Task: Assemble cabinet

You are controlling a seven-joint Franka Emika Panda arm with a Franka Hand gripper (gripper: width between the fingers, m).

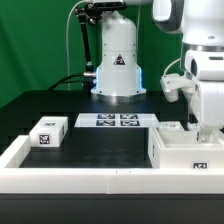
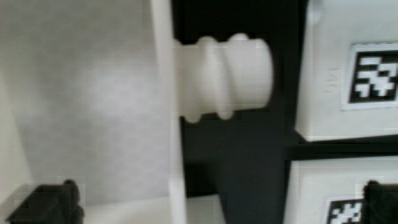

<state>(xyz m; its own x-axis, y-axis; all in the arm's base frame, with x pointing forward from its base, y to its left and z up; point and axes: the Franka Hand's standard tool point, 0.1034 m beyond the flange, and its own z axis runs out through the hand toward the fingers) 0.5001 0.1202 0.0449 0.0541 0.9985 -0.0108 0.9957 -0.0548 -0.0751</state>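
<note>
The black counter (image 1: 100, 150) carries parts that are mostly loose, so the assembly looks to be at an early stage. The cabinet (image 1: 180, 150), the biggest white piece, sits at the exterior view's right, near the front, with one tag facing the camera. The arm comes down over it, and the end effector (image 1: 205, 127) hangs just above its far side.

The marker board (image 1: 118, 121) lies flat in the middle of the counter, near the robot's base. A small white tagged block (image 1: 48, 132) rests at the exterior view's left, well apart from the cabinet and not yet fitted.

In the wrist view a ribbed white knob (image 2: 222, 80) sticks out from a white wall towards a tagged white piece (image 2: 356, 80). Whether they touch I cannot tell. Two dark fingers show far apart, one to each side, so the jaws appear spread, clamping nothing. As I judge it, fitting the remaining pieces is nearly all still to do.
</note>
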